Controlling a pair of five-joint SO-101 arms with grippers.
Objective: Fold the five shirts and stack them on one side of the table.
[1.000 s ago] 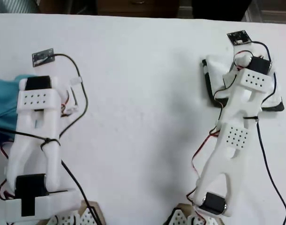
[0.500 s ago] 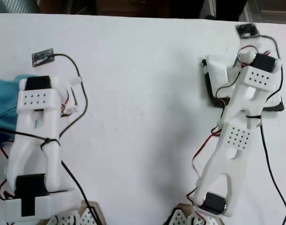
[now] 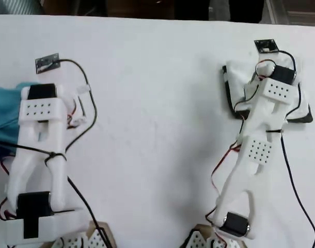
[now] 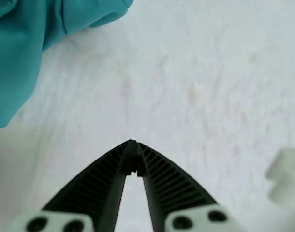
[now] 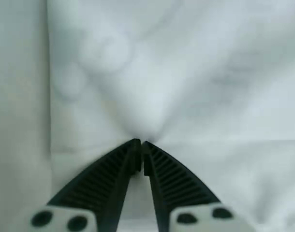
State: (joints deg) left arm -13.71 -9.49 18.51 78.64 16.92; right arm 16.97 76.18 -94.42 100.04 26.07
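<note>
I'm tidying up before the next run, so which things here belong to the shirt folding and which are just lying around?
Part of the job: teal shirt; white shirt; dark shirt under it; right gripper, shut on the white shirt; left gripper, shut over the bare table.

Not lying about, but the arm's own wiring: black cable; small white connector beside it.

Cloth and plastic
At nine o'clock the teal shirt, at two the white shirt: soft matt cloth; left gripper and right gripper: ribbed black plastic.
</note>
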